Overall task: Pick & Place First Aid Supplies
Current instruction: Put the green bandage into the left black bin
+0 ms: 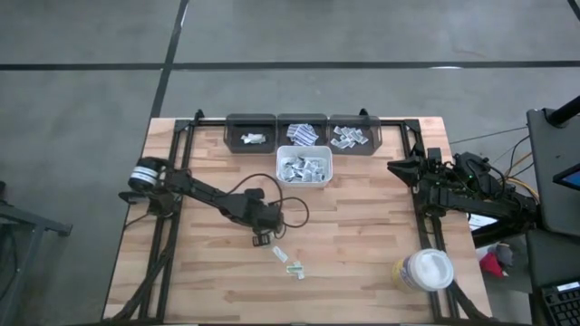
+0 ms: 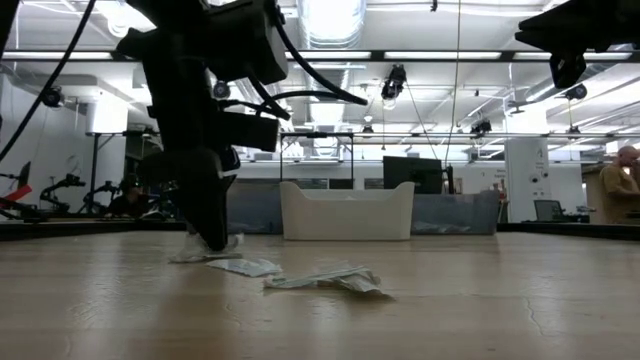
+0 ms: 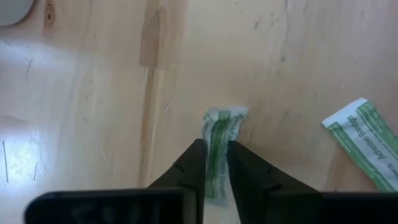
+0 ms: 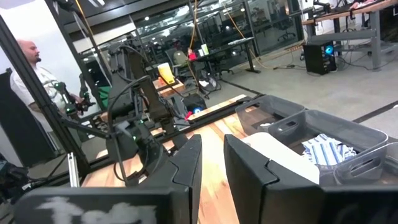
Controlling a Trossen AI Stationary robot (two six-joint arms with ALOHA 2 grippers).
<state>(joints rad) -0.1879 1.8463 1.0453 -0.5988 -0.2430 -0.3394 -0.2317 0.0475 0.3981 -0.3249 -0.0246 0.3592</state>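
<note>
My left gripper (image 1: 263,238) points down at the table's middle and is closing on a small green-striped sachet (image 3: 221,140). In the low view its fingertips (image 2: 215,240) reach the tabletop. Two more sachets (image 1: 281,255) (image 1: 295,270) lie flat on the wood just right of it, toward the near edge. One of them (image 3: 364,140) shows in the left wrist view. A white bin (image 1: 304,167) behind holds several sachets. My right gripper (image 4: 211,162) waits high at the table's right side, level, open by a narrow gap with nothing in it. My left gripper does not yet pinch the green-striped sachet between its two fingers (image 3: 193,168), which are still closing on its two long edges. The fingers come from above, steeply slanted. The sachet's far end (image 3: 229,117) sticks out past the fingertips. It is down at the tabletop, not yet lifted.
Three dark bins (image 1: 251,134) (image 1: 304,134) (image 1: 353,136) with sachets stand along the far edge. A white round lidded tub (image 1: 426,270) stands near the right front corner. Black frame rails (image 1: 168,226) run along both sides. A person (image 4: 25,68) stands beyond the table.
</note>
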